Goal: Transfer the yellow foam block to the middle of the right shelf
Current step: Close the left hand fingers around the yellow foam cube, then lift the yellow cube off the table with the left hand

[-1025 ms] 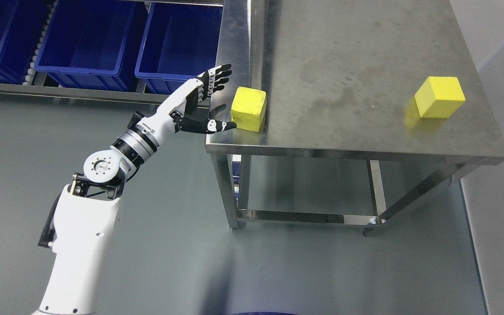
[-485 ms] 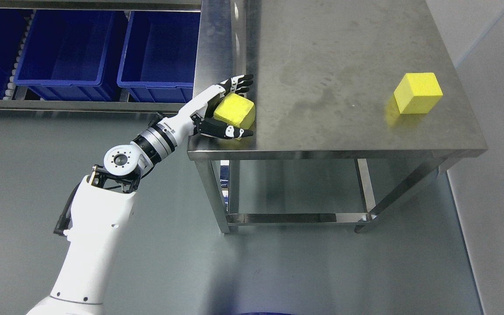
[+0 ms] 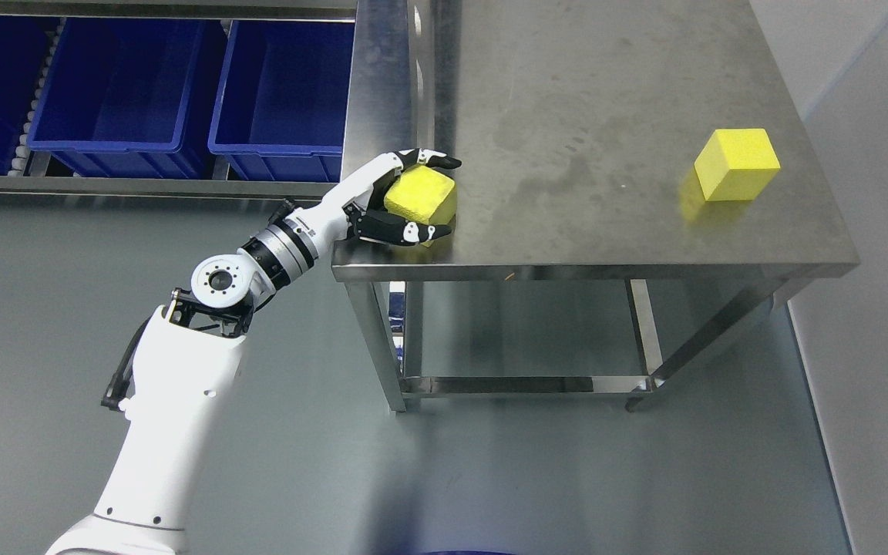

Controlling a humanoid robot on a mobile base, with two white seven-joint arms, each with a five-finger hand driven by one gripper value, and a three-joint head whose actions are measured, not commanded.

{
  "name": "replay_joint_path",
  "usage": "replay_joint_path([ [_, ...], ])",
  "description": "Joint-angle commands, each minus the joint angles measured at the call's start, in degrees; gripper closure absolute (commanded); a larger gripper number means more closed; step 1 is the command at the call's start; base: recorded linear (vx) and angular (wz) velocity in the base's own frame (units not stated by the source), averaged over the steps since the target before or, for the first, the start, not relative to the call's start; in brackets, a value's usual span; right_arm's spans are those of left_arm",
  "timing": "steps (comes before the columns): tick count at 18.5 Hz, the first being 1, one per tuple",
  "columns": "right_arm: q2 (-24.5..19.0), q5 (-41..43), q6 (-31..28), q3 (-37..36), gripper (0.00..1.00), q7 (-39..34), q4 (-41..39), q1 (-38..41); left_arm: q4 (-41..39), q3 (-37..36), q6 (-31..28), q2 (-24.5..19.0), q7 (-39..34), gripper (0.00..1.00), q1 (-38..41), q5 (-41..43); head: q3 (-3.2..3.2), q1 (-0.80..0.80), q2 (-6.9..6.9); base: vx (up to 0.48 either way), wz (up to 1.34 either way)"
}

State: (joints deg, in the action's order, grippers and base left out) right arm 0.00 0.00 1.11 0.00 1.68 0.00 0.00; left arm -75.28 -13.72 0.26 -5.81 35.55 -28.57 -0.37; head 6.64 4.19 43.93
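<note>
At the far left, three blue bins are sitting side by side on a rack along the top edge. The leftmost bin is showing only partly at the frame's edge, the middle bin and the right bin are showing their dark blue insides, and nothing is lying in the parts that are visible. The right bin is standing just beside the left end of the steel table.

Below the bins, the left arm is coming in from the lower left and reaching up and to the right over the grey floor, its wrist crossing the table's near left corner. The left hand is grasping a yellow block: the fingers are curling over the block's far side, and the thumb is pressing along its near side. The block is sitting tilted in the hand at the table's left edge, close to the front corner; whether its bottom is touching the tabletop or just clear of it cannot be told.

Further right, the tabletop is lying bare and smudged across its middle. Near the right edge, a second yellow block is resting on the table, well apart from the hand and from the first block.
</note>
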Motion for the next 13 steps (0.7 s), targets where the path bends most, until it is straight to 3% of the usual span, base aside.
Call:
replay_joint_path([
  [1, 1.0, -0.2, 0.0, -0.7, 0.0, 0.0, -1.0, 1.3, 2.2, 4.0, 0.8, 2.8, 0.0, 0.55, 0.3, -0.9, 0.0, 0.0, 0.0, 0.0, 0.0],
  [2, 1.0, -0.2, 0.0, -0.7, 0.0, 0.0, -1.0, 1.3, 2.2, 6.1, 2.4, 4.8, 0.0, 0.58, 0.3, -1.7, 0.0, 0.0, 0.0, 0.0, 0.0],
  [4, 1.0, -0.2, 0.0, -0.7, 0.0, 0.0, -1.0, 1.4, 1.1, 9.6, 4.7, 4.8, -0.1, 0.61, -0.2, -5.5, 0.0, 0.0, 0.0, 0.0, 0.0],
  [7, 1.0, -0.2, 0.0, -0.7, 0.0, 0.0, -1.0, 1.4, -1.4, 9.5, 9.0, 4.8, -2.6, 0.63, -1.0, -19.1, 0.0, 0.0, 0.0, 0.0, 0.0],
  [10, 1.0, -0.2, 0.0, -0.7, 0.0, 0.0, -1.0, 1.3, -2.1, 10.6, 17.5, 4.8, -11.0, 0.62, -0.9, -23.9, 0.0, 0.0, 0.0, 0.004, 0.07],
  [13, 1.0, -0.2, 0.0, -0.7, 0.0, 0.0, -1.0, 1.3, -2.3, 13.4, 21.1, 4.8, -17.8, 0.62, -0.1, -24.2, 0.0, 0.0, 0.0, -0.001, 0.11],
])
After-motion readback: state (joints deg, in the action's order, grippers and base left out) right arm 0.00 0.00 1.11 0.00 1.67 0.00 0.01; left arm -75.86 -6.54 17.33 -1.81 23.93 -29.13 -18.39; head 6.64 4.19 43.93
